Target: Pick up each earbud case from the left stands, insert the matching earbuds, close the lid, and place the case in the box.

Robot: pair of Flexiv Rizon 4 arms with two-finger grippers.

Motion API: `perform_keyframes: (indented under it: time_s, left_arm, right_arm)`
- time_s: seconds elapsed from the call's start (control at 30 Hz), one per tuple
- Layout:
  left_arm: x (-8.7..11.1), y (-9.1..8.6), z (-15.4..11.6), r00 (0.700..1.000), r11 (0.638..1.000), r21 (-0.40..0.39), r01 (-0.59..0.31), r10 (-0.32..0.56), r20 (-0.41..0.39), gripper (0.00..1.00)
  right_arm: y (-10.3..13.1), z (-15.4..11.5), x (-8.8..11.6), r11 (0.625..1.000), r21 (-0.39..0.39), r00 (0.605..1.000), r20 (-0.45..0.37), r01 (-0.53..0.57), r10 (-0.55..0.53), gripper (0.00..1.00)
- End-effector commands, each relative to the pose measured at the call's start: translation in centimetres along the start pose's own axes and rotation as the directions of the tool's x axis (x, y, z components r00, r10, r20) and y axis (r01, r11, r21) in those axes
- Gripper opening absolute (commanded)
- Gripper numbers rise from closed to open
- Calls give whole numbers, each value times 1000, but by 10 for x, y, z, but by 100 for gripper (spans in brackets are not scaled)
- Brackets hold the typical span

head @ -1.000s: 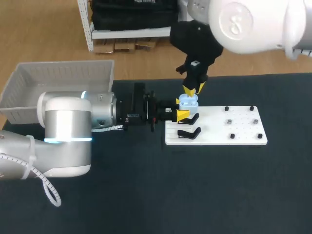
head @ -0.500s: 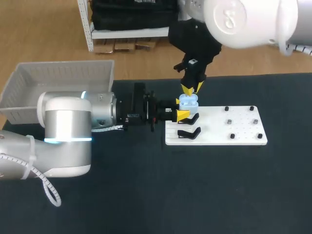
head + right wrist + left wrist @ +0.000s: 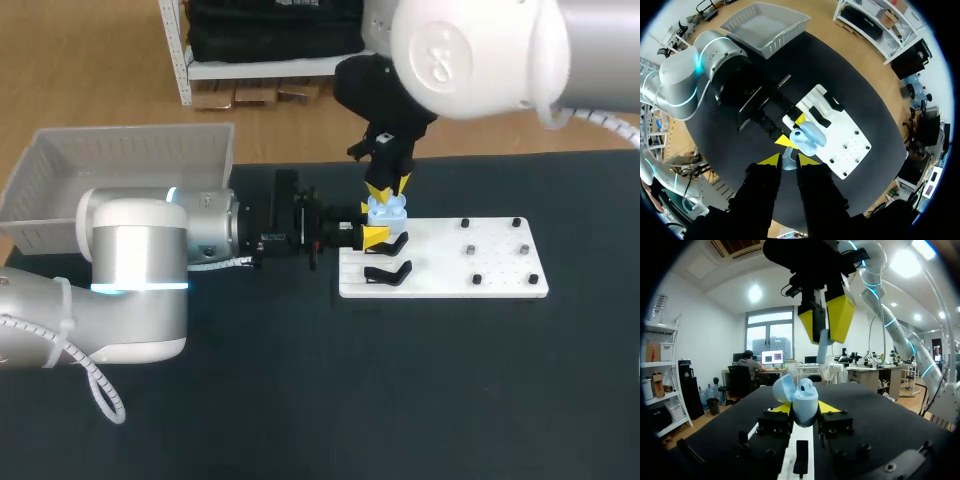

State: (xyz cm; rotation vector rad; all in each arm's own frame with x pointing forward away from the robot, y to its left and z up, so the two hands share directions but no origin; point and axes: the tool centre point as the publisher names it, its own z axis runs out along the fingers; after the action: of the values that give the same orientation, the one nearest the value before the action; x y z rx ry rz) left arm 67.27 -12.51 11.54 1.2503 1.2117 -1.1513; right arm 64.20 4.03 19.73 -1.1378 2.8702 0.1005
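Judging by the open pale-blue plastic earbud case (image 3: pixel 803 401) clamped in the left tool (image 3: pixel 805 410) over the white stand board's (image 3: pixel 450 268) left end, insertion is in hand: the pale-blue earbud (image 3: pixel 822 345) pinched by the right tool (image 3: pixel 788 160) must be lowered squarely into it.

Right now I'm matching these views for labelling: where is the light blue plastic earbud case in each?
Head view: light blue plastic earbud case, lid open, at the left end of the white board with black stands, clamped in the left claw.
Left wrist view: case between its own claw's yellow tips.
Right wrist view: case just ahead of the right claw, which grips a pale earbud.
Shared landmark: the white board.
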Motion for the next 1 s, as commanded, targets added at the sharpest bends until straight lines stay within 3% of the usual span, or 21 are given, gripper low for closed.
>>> perform_keyframes:
  time_s: [0.03, 1.0]
  left_arm:
    - [1, 0, 0, 1000, 1000, -2, -2, 2, 3, 0]
    - [1, 0, 0, 1000, 1000, -2, -2, 2, 3, 0]
  right_arm:
    - [-2, 3, -6, 1000, 7, 1000, -8, -6, 6, 0]
    - [-8, 19, -6, 998, 56, 999, -3, -37, 38, 0]
